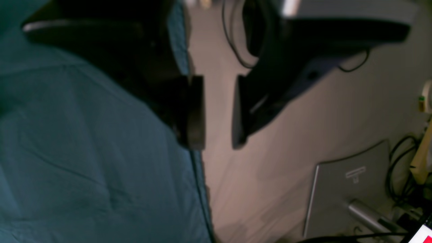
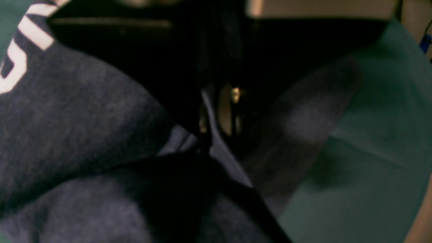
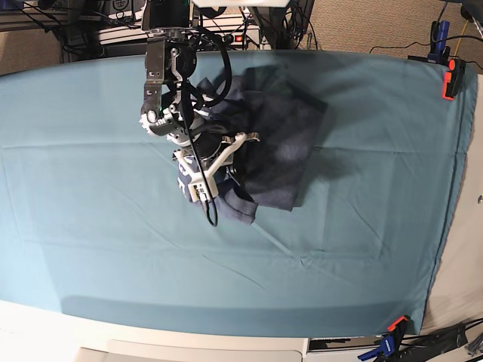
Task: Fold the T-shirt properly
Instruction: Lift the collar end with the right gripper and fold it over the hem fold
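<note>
Clamps, one orange and black (image 3: pixel 396 325) and one blue (image 3: pixel 375 353), are sitting at the near right corner of the surface, where the teal cloth (image 3: pixel 98 249) is hanging over the edge. Most of that cloth is lying flat with faint creases running across it.

Further in, toward the middle of the surface, the T-shirt (image 3: pixel 283 143) is lying in a rumpled, partly doubled-over heap, dark navy against the teal. The right gripper (image 3: pixel 230 154) is reaching down onto its left part, and the wrist view from that arm is showing the gripper closed on a bunched fold of the navy fabric (image 2: pixel 189 141), with the two black fingers meeting over the cloth. White block lettering (image 2: pixel 20 57) is showing on the fabric just beside the grip. The arm's white brackets and black cable are covering some of the shirt in the base view.

The left gripper (image 1: pixel 217 111) is appearing only in its own wrist view, blurred, with its two dark fingers standing apart and nothing between them. It is hanging over the edge of the teal cloth (image 1: pixel 84 152), with pale floor (image 1: pixel 270 168) and a grey metal stand (image 1: pixel 351 192) below.

At the far edge, another orange clamp (image 3: pixel 450 79) is gripping the cloth's right corner.
</note>
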{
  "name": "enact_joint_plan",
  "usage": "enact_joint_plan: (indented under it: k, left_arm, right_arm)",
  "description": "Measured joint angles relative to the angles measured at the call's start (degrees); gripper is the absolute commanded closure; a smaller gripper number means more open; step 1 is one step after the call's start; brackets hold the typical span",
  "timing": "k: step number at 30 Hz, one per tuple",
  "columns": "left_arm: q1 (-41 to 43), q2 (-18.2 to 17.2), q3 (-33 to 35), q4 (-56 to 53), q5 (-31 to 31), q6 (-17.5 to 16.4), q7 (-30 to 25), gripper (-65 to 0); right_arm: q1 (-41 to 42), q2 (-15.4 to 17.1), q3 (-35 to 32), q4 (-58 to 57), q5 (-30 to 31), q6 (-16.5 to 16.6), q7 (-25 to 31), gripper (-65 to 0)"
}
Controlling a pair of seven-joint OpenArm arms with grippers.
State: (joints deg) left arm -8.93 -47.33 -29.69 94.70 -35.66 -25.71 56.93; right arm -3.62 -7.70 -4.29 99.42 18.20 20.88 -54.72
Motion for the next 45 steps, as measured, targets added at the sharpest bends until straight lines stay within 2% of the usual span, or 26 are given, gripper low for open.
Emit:
enact_joint_plan:
  k: [5,11,18,21,28,31,34,36,41,43,45]
  left_arm:
    - [0.0,0.0,0.0,0.0,0.0,0.0,0.0,-15.9]
    - [-0.02,0.0,0.0,0.0,0.0,0.0,0.0,-15.9]
    - [-0.02,0.0,0.0,0.0,0.0,0.0,0.0,-15.9]
    - [0.0,0.0,0.0,0.0,0.0,0.0,0.0,-15.9]
    - [0.0,0.0,0.0,0.0,0.0,0.02,0.0,-15.9]
    - [-0.02,0.02,0.0,0.0,0.0,0.0,0.0,-15.9]
    - [0.0,0.0,0.0,0.0,-0.02,0.0,0.0,-15.9]
    - [0.0,0.0,0.0,0.0,-0.02,0.0,0.0,-15.9]
    - [0.0,0.0,0.0,0.0,0.0,0.02,0.0,-15.9]
    - [0.0,0.0,0.0,0.0,0.0,0.0,0.0,-15.9]
    - [0.0,0.0,0.0,0.0,0.0,0.0,0.0,-15.9]
  right_arm:
    - [0.0,0.07,-4.22,0.0,1.4,-0.09,-2.19,0.0]
    - [0.0,0.07,-9.38,0.0,-0.04,0.04,-2.93,0.0]
    - [0.02,0.07,-9.66,0.0,-3.56,-0.17,-2.49,-16.2]
    - [0.04,0.04,-9.66,0.0,-6.34,-3.15,-1.49,-16.2]
    - [1.6,0.04,-9.66,0.0,-7.19,-3.78,-1.36,-18.4]
    - [1.9,0.07,-9.66,0.0,-4.96,-3.76,-1.38,-19.1]
    - [2.23,0.07,-9.66,0.0,-2.47,-2.45,-1.51,-19.1]
    - [2.62,0.07,-9.66,0.0,1.88,-0.46,-1.84,-19.1]
    - [3.02,0.07,-9.66,0.13,13.4,7.63,-2.43,-19.1]
    - [2.99,0.07,-9.66,1.18,15.32,10.05,-3.13,-19.1]
    - [2.99,0.07,-9.66,3.76,15.72,10.8,-4.0,-19.1]
